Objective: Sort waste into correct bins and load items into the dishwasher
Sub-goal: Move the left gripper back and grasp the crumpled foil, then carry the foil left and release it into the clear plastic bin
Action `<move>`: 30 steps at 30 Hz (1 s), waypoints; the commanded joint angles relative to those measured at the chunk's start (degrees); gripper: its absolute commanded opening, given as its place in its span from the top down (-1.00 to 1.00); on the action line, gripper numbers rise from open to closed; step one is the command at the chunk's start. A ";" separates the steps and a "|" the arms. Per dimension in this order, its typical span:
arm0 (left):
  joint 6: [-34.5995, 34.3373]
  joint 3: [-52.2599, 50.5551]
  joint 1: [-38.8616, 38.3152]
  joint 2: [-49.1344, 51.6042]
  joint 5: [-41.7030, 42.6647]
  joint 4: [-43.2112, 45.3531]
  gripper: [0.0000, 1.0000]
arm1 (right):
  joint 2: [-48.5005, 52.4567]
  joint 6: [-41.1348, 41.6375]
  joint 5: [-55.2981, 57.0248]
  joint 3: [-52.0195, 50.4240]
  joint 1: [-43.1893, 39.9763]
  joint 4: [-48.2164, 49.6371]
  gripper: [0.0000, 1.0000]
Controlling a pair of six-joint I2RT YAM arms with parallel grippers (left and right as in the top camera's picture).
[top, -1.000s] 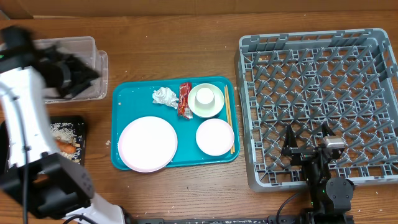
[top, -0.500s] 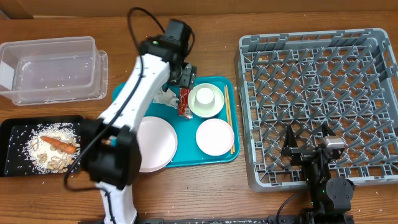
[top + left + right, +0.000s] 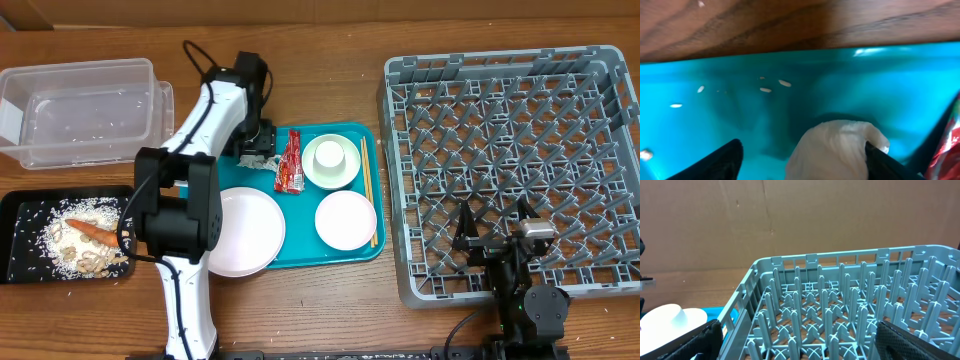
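Note:
My left gripper [image 3: 256,150] hangs low over the teal tray's back left corner, open. The crumpled white paper ball [image 3: 835,150] sits between its fingers, against the right one and apart from the left. The paper ball [image 3: 263,160] peeks out beside the red wrapper [image 3: 290,160]. On the tray are a white bowl with a cup in it [image 3: 331,160], a small plate [image 3: 345,219], a large plate [image 3: 245,230] and chopsticks [image 3: 368,190]. My right gripper [image 3: 497,235] stands open over the grey dish rack's [image 3: 392,180] near edge.
The clear tub [image 3: 85,110] stands at the back left. In front of it, the black tray [image 3: 20,215] holds rice [image 3: 70,250] and the carrot stick [image 3: 92,230]. A few rice grains [image 3: 772,87] lie on the teal tray [image 3: 200,160].
My left arm swung from the clear tub over to the teal tray and came down around the paper ball. The red wrapper shifted slightly. The right arm stayed still.

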 commanded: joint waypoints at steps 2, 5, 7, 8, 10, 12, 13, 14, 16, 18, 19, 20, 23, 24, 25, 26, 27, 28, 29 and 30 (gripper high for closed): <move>0.24 0.90 0.63 3.43 4.70 -0.63 -0.16 | -0.13 -0.42 0.15 -0.59 0.02 0.35 -1.00; 0.26 0.90 0.63 3.67 4.59 -0.94 0.34 | -0.13 -0.42 0.13 -0.59 0.02 0.35 -1.00; 0.22 0.98 0.61 3.39 4.46 -1.29 0.72 | -0.13 -0.42 0.13 -0.59 0.02 0.35 -1.00; 0.09 1.09 0.61 2.95 4.46 -1.55 0.90 | -0.13 -0.42 0.13 -0.59 0.02 0.35 -1.00; -0.33 1.46 0.72 1.95 4.39 -2.19 0.92 | -0.13 -0.42 0.15 -0.59 0.02 0.35 -1.00; -0.72 2.40 0.94 0.42 4.04 -3.13 0.92 | -0.13 -0.42 0.13 -0.59 0.02 0.35 -1.00; -1.18 3.28 1.11 -0.79 3.96 -3.76 0.92 | -0.13 -0.42 0.13 -0.59 0.02 0.35 -1.00; -1.57 4.13 1.36 -1.77 3.82 -4.17 0.92 | -0.13 -0.42 0.13 -0.59 0.02 0.35 -1.00; -3.28 6.25 1.99 -4.61 3.02 -4.94 0.92 | -0.13 -0.39 0.15 -0.59 0.02 0.35 -1.00; -5.20 8.63 3.08 -8.28 1.38 -5.16 0.92 | -0.13 -0.42 0.13 -0.59 0.02 0.35 -1.00; -5.84 9.70 3.76 -10.10 0.61 -5.03 0.92 | -0.13 -0.42 0.13 -0.59 0.02 0.35 -1.00; -6.49 10.60 4.46 -11.72 -0.22 -4.70 0.92 | -0.13 -0.42 0.13 -0.59 0.02 0.35 -1.00; -7.85 12.70 7.34 -16.33 -2.91 -2.82 0.92 | -0.13 -0.42 0.13 -0.59 0.02 0.35 -1.00; -8.50 12.98 8.44 -17.55 -3.80 -1.95 0.92 | -0.13 -0.42 0.13 -0.59 0.02 0.35 -1.00; -9.22 12.98 9.46 -18.56 -4.59 -0.96 0.92 | -0.13 -0.42 0.13 -0.59 0.02 0.35 -1.00; -9.92 12.98 10.84 -19.54 -5.46 0.09 0.92 | -0.13 -0.42 0.13 -0.59 0.02 0.35 -1.00; -10.47 12.98 12.28 -20.11 -6.36 1.07 0.92 | -0.13 -0.42 0.13 -0.59 0.02 0.35 -1.00; -10.58 12.98 13.64 -20.31 -6.86 1.86 0.92 | -0.13 -0.42 0.13 -0.59 0.02 0.35 -1.00; -10.54 12.94 15.87 -20.06 -6.91 2.67 0.92 | -0.13 -0.39 0.13 -0.59 0.02 0.35 -1.00; -10.54 12.79 17.09 -19.56 -6.88 2.84 0.92 | -0.13 -0.42 0.13 -0.59 0.02 0.35 -1.00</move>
